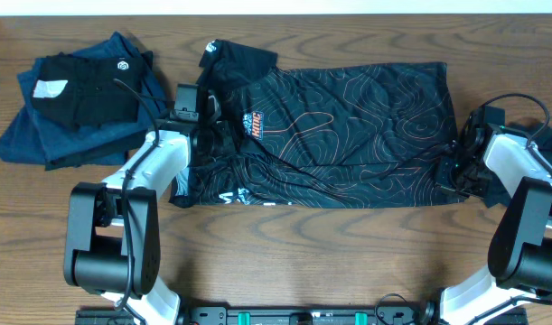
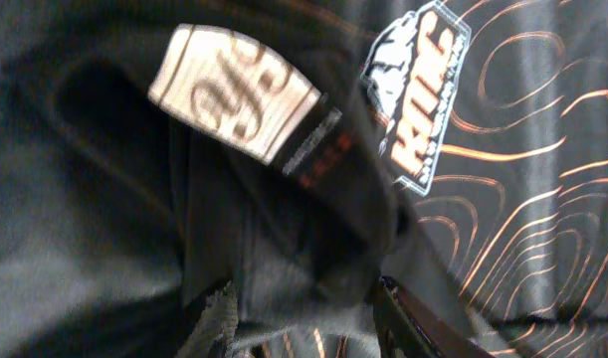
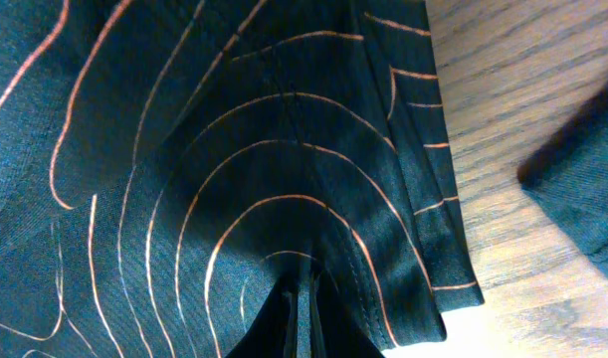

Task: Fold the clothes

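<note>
Right tool (image 1: 453,170) clamped on hem end of T-shirt (image 1: 348,135), left tool (image 1: 208,135) at collar end, grip state unclear, shirt's long axis lying along counter (image 1: 303,257) between them.

i work from three cameras. the overhead one looks straight down from well above, taking in the whole table (image 1: 348,262) and the spread t-shirt (image 1: 366,126). the left wrist one faces down very near the shirt's left end, on its collar label (image 2: 234,94) and orange logo (image 2: 418,99), which overhead also shows. the right wrist one sits equally near the shirt's right edge, with bare wood beside it, a spot overhead covers too.
</note>
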Action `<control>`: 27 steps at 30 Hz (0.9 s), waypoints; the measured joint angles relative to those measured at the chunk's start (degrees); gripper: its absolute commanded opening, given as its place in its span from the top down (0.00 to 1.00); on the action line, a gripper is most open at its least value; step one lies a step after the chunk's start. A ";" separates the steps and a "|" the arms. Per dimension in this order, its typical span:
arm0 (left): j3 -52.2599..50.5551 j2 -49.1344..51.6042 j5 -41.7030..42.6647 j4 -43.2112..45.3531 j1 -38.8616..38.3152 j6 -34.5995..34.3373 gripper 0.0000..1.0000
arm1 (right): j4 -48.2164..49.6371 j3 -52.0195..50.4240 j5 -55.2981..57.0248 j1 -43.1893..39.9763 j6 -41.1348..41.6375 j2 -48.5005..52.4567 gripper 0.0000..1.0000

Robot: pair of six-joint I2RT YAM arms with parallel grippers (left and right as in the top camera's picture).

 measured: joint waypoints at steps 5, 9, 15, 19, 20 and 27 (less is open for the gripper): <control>-0.02 0.02 0.00 -1.38 0.00 -2.10 0.53 | 0.00 0.00 0.00 0.00 0.00 0.00 0.95; -0.02 0.02 0.00 -1.03 0.00 -3.61 0.53 | 0.00 0.00 0.00 0.00 0.00 0.00 0.94; -0.02 0.94 -0.02 0.61 -1.11 -4.44 0.53 | -0.04 0.00 0.00 0.00 0.00 0.00 0.95; -0.02 3.37 -0.02 1.99 -2.71 -4.57 0.67 | -0.28 0.00 0.00 0.00 0.00 0.00 0.95; -0.02 3.45 -0.02 2.38 -2.89 -4.87 0.73 | -0.31 0.00 0.00 0.00 0.00 0.00 0.95; -0.04 3.45 0.00 4.17 -3.10 -4.85 0.86 | -0.39 0.00 0.00 0.00 0.00 0.00 0.95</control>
